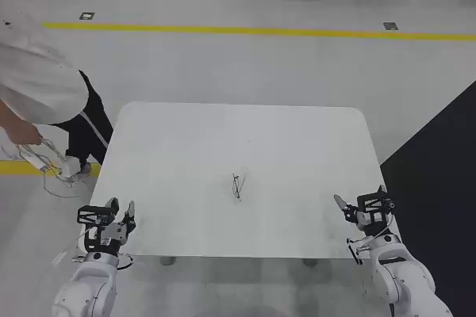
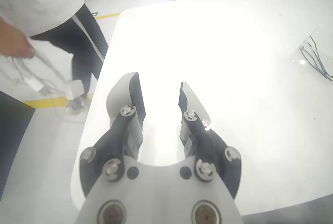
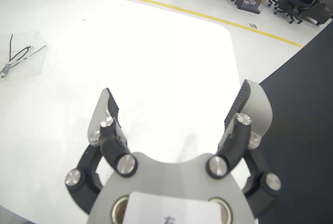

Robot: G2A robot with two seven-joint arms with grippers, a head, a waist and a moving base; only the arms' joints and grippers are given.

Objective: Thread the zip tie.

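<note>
Zip ties: a small bunch of thin black zip ties (image 1: 237, 187) lies near the middle of the tabletop (image 1: 222, 135), slightly toward the robot-side edge, well apart from both tools.
Container: the ties rest with a clear pouch (image 3: 33, 66), flat on the tabletop. Some strands look to be under the film and some poke past its edge. Whether the pouch is sealed cannot be told.
Left tool: the left tool (image 2: 159, 79) hangs over the robot-side left corner, its jaws parted to a moderate gap with nothing between them.
Right tool: the right tool (image 3: 177, 87) hangs over the robot-side right corner, its jaws spread wide and empty.
Step in hand: likely the first reach, since no tie has been picked up and nothing is threaded yet.
Doing it well: one tie should be singled out from the bunch. A grip near the head leaves the tail free for the other tool. The strands are thin and lie flat, so the jaws would need to come down low and close narrowly. The loose film may lift or slide with a tie, so one tool may have to pin it.
</note>
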